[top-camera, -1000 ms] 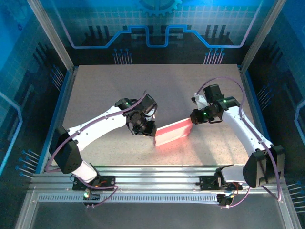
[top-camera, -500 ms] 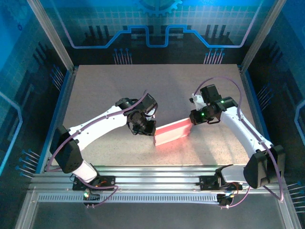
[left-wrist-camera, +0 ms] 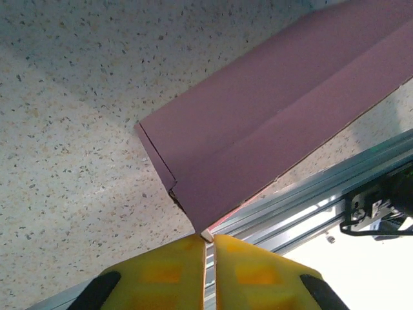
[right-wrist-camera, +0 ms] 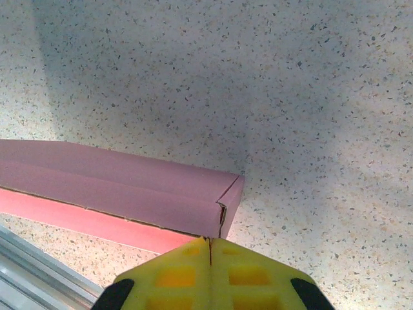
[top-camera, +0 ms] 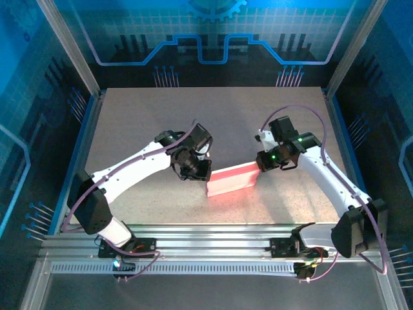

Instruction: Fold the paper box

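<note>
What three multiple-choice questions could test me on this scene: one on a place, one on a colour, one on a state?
1. Where is the long pink cardboard box? A far behind both tools; B between the left tool and the right tool; C left of both tools.
2. What colour are the tools' fingers? A green; B white; C yellow.
3. How do the right tool's fingers stand? A pressed together; B wide apart; C crossed.
Answers: B, a tool meets each end of the box; C, the wrist views show yellow; A, no gap shows between them at the box's corner.
</note>
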{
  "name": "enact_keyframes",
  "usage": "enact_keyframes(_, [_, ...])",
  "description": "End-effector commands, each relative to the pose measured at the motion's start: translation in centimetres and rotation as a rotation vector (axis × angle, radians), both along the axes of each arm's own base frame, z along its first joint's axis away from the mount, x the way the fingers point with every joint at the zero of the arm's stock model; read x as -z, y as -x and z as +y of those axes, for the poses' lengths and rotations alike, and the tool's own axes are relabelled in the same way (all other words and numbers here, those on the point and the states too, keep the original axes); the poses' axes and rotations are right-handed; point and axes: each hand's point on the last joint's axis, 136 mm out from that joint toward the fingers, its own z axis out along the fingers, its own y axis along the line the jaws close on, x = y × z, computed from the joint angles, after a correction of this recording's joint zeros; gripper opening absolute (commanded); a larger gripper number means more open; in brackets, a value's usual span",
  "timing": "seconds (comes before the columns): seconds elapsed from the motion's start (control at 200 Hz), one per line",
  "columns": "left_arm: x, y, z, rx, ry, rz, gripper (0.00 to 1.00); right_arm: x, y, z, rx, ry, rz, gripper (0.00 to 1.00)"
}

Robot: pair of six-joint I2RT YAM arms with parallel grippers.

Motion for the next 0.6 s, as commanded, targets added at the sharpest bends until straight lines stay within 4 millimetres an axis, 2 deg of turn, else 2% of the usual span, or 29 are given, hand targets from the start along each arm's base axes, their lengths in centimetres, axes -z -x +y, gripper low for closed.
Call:
enact_keyframes(0.0, [-0.6, -0.4, -0.3, -0.047, 0.071, 0.015, 0.15, 0.3, 1.3, 0.0, -0.003, 0.004, 0.023, 0.06])
enact_keyframes(0.095, [-0.5, -0.6, 0.1, -0.051, 0.057, -0.003, 0.30, 0.4, 1.4, 0.1, -0.005, 0.003, 0.027, 0.05])
enact_keyframes(0.2, [-0.6, -0.7, 0.4, -0.042, 0.044, -0.017, 0.33, 0.6, 1.4, 0.2, -0.008, 0.004, 0.030, 0.05])
enact_keyframes(0.375, [-0.3, -0.9, 1.0, -0.024, -0.007, -0.027, 0.34, 0.5, 1.3, 0.3, -0.009, 0.007, 0.027, 0.05])
enact_keyframes(0.595, [0.1, -1.3, 1.6, -0.022, -0.063, -0.037, 0.28, 0.4, 1.4, 0.2, -0.009, 0.012, 0.025, 0.05])
